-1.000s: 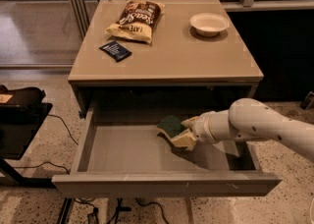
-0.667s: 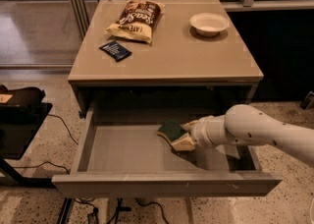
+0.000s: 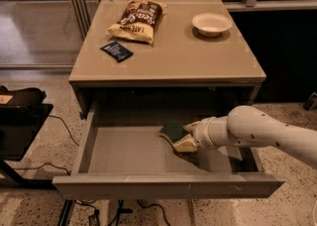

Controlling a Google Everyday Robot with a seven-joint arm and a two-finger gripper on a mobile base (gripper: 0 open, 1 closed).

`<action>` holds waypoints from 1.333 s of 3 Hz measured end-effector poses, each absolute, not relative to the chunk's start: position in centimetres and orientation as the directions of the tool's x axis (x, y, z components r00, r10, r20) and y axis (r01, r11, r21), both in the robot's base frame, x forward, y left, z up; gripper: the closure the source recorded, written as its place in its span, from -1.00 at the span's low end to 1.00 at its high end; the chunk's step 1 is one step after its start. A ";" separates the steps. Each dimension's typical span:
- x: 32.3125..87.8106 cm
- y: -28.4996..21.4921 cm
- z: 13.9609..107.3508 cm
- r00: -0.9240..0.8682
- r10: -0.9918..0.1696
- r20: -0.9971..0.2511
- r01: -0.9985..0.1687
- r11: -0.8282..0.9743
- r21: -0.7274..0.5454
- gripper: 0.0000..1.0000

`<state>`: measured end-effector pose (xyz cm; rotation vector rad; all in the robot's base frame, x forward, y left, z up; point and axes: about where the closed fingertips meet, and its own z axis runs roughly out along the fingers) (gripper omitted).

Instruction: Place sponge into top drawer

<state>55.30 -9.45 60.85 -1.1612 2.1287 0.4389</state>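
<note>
The gripper (image 3: 189,138) is letting go of the sponge (image 3: 173,131) at its right end, leaving it tilted low inside the open drawer (image 3: 124,148). Being light, squashy foam, it likely needed only a gentle edge grip.

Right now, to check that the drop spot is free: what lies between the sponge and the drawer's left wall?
Only the bare bottom of the top drawer, as the camera view shows. The gripper, inside the drawer right of centre, is letting go of the sponge.
</note>
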 end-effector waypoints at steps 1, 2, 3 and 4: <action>55.3 -9.4 60.8 -0.384 -0.613 -0.691 -0.836 0.548 -0.022 -0.30; 55.3 -9.4 60.8 -0.384 -0.613 -0.691 -0.836 0.548 -0.022 -0.77; 55.3 -9.4 60.8 -0.384 -0.613 -0.691 -0.836 0.548 -0.022 -1.00; 55.3 -9.4 60.8 -0.384 -0.613 -0.691 -0.836 0.548 -0.022 -1.00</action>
